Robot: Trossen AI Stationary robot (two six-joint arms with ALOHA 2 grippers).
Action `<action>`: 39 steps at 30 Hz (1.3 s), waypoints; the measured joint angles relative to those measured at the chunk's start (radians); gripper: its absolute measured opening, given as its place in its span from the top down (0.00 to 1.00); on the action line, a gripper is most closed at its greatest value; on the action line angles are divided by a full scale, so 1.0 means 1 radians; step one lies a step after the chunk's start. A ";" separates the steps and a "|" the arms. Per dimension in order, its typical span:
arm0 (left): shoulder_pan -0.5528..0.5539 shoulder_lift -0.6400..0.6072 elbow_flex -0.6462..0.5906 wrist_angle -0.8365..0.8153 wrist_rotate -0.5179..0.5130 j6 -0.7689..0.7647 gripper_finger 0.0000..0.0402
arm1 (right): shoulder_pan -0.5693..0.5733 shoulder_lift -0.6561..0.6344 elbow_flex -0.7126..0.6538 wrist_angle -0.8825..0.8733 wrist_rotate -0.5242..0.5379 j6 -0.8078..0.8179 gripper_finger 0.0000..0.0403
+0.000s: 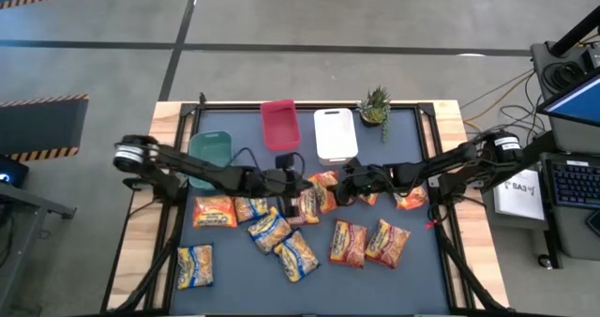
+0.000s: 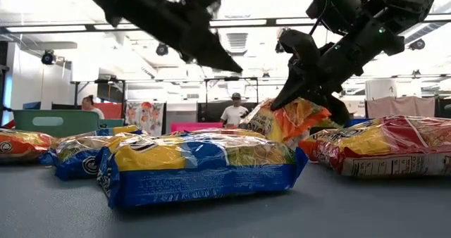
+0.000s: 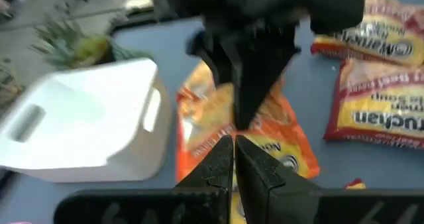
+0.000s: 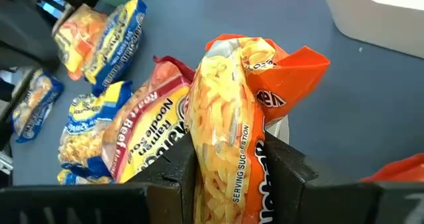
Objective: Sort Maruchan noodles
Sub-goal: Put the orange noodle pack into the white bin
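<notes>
Wrist- and low-visible, right claw (image 4: 225, 177) pinching orange packet (image 4: 245, 118), upright

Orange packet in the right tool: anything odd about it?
Yes. The orange packet is pinched on edge in the right tool, crumpled and bent and tilted off the table, not lying flat like the others. The bins hold nothing visible.

Glossy, crinkled plastic orange ramen packet (image 4: 245, 138) between matt black right tool (image 4: 232, 177) fingers; smooth white plastic bin (image 3: 86, 121) just beyond; matt blue-grey counter (image 4: 358, 98).
</notes>
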 joint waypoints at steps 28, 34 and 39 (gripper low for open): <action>0.002 -0.568 -0.221 -0.171 -0.162 0.056 1.00 | -0.152 -0.078 0.574 -0.724 0.129 -0.233 0.71; 0.002 -0.568 -0.222 -0.179 -0.162 0.061 1.00 | -0.266 0.033 0.775 -1.010 0.132 -0.233 0.71; 0.001 -0.568 -0.223 -0.217 -0.200 0.063 1.00 | -0.368 0.143 0.884 -1.159 0.128 -0.198 0.71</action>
